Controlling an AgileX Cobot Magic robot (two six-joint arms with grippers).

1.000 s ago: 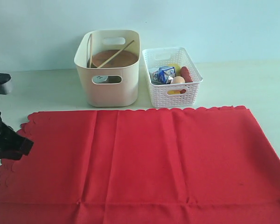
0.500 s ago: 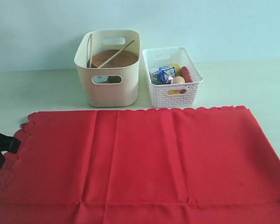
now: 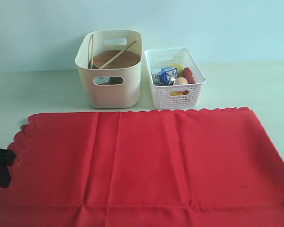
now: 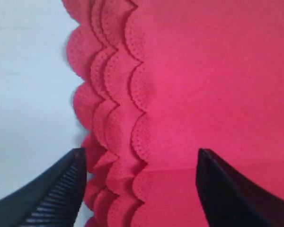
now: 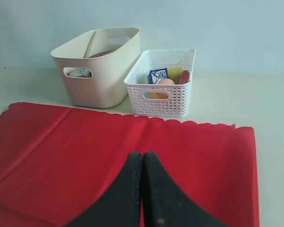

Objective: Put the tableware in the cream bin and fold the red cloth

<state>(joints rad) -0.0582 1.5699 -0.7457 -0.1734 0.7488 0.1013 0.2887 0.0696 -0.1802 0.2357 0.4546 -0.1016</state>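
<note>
The red cloth (image 3: 142, 165) lies flat across the front of the table, its scalloped left edge (image 4: 118, 94) bunched in small folds. My left gripper (image 3: 0, 165) hangs open over that left edge; its two fingers straddle the scallops, with my left gripper (image 4: 139, 182) holding nothing. The cream bin (image 3: 111, 71) stands behind the cloth with the brown plate (image 3: 116, 59) and chopsticks (image 3: 117, 54) inside; a steel cup (image 3: 102, 81) shows through its handle hole. My right gripper (image 5: 142, 158) is shut and empty above the cloth (image 5: 132, 151), out of the exterior view.
A white lattice basket (image 3: 175, 78) to the right of the cream bin holds a blue-white carton (image 3: 166, 74), an egg (image 3: 181, 81) and other foods. Bare pale table (image 3: 38, 94) surrounds the bins, with a wall behind.
My left gripper has dropped down along the table's left side, from over the left part of the cloth to its lower left scalloped edge. Cloth and bins have not moved.
</note>
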